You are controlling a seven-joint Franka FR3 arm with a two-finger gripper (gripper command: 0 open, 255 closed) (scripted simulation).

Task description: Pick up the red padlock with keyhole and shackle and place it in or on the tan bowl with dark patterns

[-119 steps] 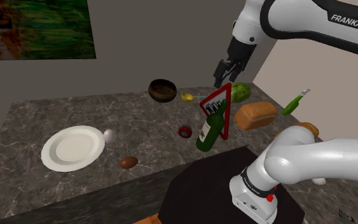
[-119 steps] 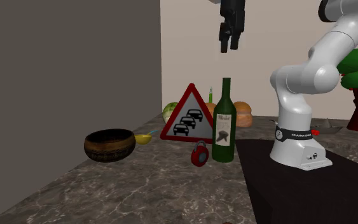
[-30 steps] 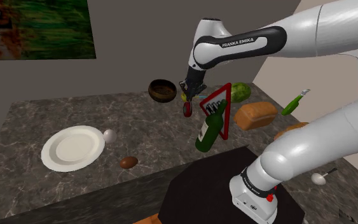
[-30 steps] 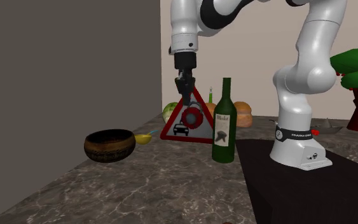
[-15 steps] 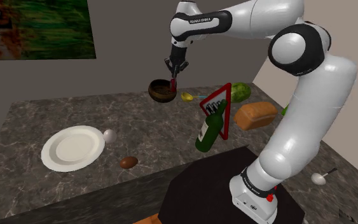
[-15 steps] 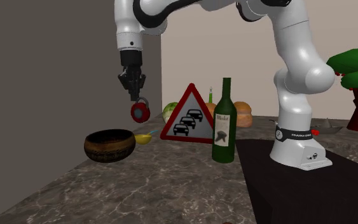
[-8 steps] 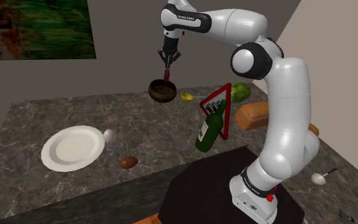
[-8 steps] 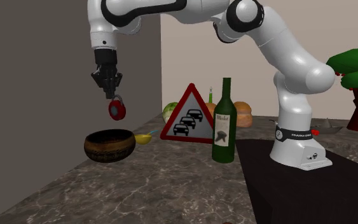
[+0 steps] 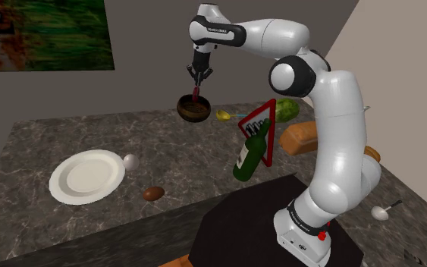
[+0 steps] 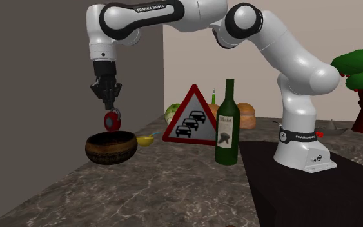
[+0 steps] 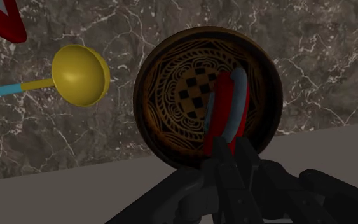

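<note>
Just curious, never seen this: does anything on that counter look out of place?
Yes: a red-rimmed triangular traffic sign stands on the counter among food, beside the wine bottle and bread loaf. Also, the red padlock hangs from the gripper above the patterned bowl.

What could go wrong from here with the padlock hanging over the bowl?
The padlock hangs from the tool, clear above the bowl; released there, it might bounce out or shift the bowl. The wrist view shows it inside the bowl's rim.
</note>
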